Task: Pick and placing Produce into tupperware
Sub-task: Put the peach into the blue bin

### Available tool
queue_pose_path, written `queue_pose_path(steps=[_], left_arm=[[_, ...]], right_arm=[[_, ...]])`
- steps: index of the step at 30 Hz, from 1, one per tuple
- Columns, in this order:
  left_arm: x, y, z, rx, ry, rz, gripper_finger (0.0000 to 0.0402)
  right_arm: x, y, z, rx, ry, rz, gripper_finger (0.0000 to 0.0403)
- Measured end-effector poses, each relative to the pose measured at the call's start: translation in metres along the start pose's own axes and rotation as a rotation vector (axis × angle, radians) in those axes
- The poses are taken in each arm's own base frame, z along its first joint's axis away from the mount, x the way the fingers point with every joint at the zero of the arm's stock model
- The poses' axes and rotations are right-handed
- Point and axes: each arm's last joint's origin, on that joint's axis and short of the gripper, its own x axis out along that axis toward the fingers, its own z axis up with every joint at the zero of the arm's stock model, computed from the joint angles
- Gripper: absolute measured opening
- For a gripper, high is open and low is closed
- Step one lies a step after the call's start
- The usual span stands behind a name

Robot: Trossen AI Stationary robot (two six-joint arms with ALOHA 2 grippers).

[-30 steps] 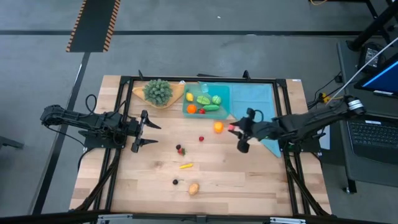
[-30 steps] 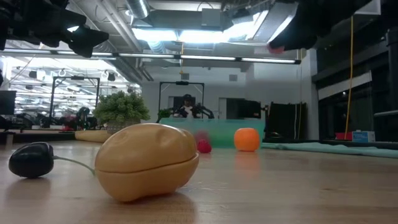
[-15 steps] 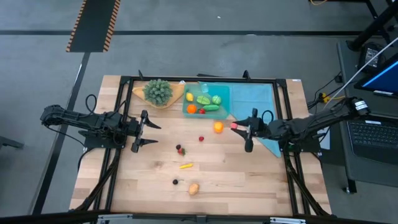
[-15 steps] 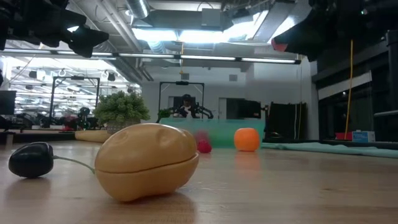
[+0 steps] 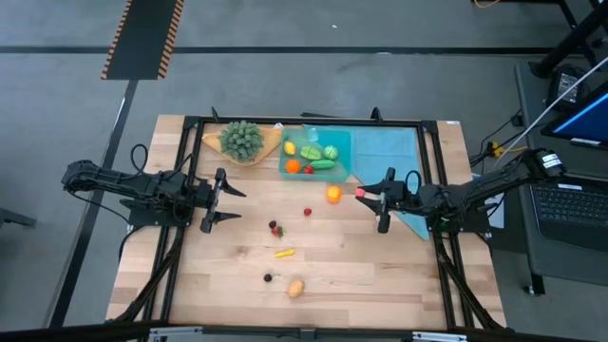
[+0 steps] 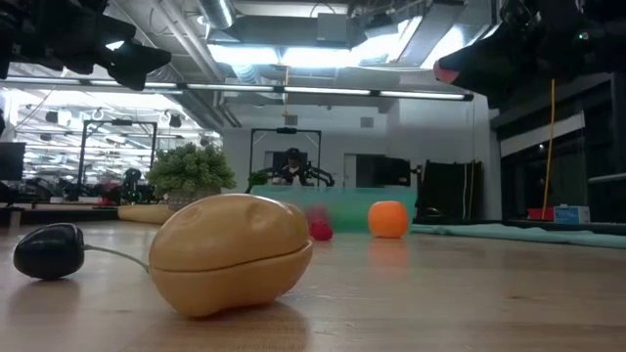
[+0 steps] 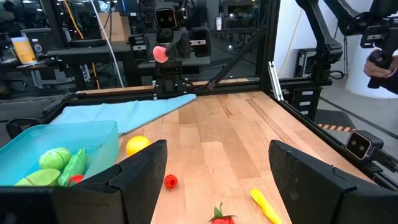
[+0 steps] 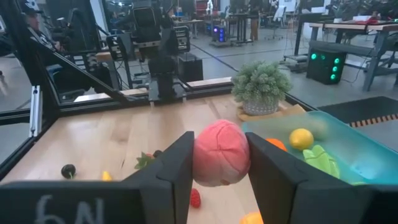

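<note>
The right gripper [image 8: 219,163] is closed on a pink fruit [image 8: 220,153], lifted above the table just right of the tupperware [image 5: 315,152] at the far edge, likely for dropping it in, while the left gripper [image 5: 215,200] waits open at the left.

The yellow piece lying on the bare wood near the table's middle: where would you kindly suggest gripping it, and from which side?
Probably at the middle of the yellow piece, from straight above, fingers across its narrow width: it lies flat and elongated, clear of neighbours. The open left gripper waits nearest.

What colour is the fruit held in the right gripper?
Pink, with a segmented surface; the fruit shows best in the right wrist view.
</note>
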Motion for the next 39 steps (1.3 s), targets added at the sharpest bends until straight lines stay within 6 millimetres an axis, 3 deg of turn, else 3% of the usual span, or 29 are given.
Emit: queue_pose_path(steps=[7,21,29,33,39], left_arm=[[0.0,0.0,0.0,0.0,0.0,0.0,0.0275],[0.0,0.0,0.0,0.0,0.0,0.0,0.0275],[0.0,0.0,0.0,0.0,0.0,0.0,0.0275],[0.0,0.0,0.0,0.0,0.0,0.0,0.0275],[0.0,0.0,0.0,0.001,0.0,0.0,0.0275]], right_arm=[[0.001,-0.003,0.0,0.006,-0.001,-0.02,0.0138],[0.007,-0.031,-0.001,0.015,-0.002,-0.387,0.0138],[0.011,-0.042,-0.004,0.009,0.011,-0.462,0.0138],[0.018,-0.047,-0.009,0.025,0.041,-0.501,0.0138],[0.04,-0.052,-0.002,0.024,0.068,-0.519,0.0138]])
